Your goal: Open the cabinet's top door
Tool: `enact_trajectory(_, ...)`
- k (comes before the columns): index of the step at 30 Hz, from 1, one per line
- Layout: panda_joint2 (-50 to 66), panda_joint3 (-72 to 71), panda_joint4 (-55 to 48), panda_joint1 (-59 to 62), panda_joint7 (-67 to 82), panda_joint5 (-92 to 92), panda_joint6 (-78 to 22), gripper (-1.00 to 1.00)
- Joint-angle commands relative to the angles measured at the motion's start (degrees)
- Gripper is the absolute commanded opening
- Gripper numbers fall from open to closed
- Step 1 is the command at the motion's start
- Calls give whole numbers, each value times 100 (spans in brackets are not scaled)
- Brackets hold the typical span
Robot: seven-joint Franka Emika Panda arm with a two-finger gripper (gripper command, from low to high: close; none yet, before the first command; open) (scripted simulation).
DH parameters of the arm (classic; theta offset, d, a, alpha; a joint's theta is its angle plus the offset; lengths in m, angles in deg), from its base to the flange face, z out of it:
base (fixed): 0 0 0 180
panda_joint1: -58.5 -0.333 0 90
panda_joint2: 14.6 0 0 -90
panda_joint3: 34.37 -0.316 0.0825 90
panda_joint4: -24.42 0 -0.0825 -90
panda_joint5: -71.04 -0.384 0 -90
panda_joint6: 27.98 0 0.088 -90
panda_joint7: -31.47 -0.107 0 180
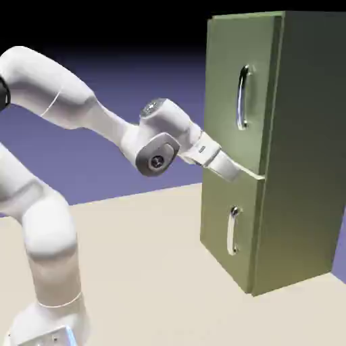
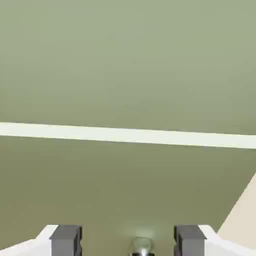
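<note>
The white robot arm's two-finger gripper reached, fingers spread and grasping nothing, toward the front of the tall olive-green box cabinet. The taller olive-green flat top door, with its long curved silver bar handle, sat above the shorter green lower door, a pale strip between them.

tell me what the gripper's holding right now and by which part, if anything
Nothing is held: the gripper is open, with only the end of the lower handle showing beyond its fingers.
</note>
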Motion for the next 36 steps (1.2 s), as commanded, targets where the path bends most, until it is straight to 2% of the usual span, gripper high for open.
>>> enact_trajectory(1,-42,64,-8,-11,-75,114,250,0)
enact_trajectory(12,-506,767,-92,-129,-896,1372,2991,0)
enact_trajectory(14,-520,789,-94,-133,-920,1410,3073,0)
enact_trajectory(20,546,670,-838,-166,-896,1196,3394,0)
enact_trajectory(21,546,670,-838,-166,-896,1196,3395,-100)
enact_trajectory(26,284,-137,-599,524,-806,637,3357,-100)
enact_trajectory(31,206,-796,-613,1562,-1782,1381,3411,-100)
enact_trajectory(36,-551,-1833,-199,2329,-1744,448,3090,-100)
